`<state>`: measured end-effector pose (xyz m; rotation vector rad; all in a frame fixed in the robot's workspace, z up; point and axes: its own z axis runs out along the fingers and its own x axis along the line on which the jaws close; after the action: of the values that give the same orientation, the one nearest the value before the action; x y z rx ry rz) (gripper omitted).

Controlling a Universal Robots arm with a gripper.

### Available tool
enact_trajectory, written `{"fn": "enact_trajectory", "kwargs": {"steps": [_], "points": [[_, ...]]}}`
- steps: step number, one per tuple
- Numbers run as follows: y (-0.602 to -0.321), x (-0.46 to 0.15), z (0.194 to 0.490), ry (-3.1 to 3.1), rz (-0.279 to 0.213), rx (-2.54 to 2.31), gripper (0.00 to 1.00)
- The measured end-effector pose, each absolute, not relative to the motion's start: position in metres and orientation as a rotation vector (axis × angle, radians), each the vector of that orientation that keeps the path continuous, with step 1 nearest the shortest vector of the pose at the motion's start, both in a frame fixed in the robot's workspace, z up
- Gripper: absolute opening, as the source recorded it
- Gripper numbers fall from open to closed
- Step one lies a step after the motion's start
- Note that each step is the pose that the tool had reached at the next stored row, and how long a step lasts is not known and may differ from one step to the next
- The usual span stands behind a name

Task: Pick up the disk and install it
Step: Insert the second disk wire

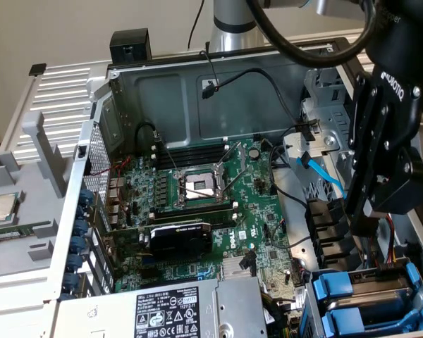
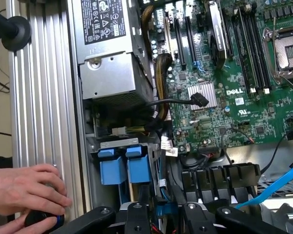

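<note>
The gripper (image 1: 363, 211) hangs over the drive cage at four o'clock in the exterior view, fingers partly parted, holding nothing I can see. The disk (image 1: 366, 299) sits in its blue carrier in the bay (apparently installed), beside the power supply (image 1: 190, 310). A person's hand (image 2: 24, 192) rests on the case edge.

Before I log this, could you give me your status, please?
Gripper above drive bay. Two blue carriers seated there. Person's hand close alongside.

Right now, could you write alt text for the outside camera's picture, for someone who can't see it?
A black robot gripper hangs over the exterior view's right side of an open computer case, above blue drive carriers. The green motherboard fills the middle, a grey power supply at the bottom.
</note>
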<state>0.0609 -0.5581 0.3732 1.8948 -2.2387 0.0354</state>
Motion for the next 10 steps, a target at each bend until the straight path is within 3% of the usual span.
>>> {"fn": "enact_trajectory", "kwargs": {"steps": [10], "points": [[-0.5582, 0.0610, 0.3731, -2.243, 0.040, 1.896, 0.31]]}}
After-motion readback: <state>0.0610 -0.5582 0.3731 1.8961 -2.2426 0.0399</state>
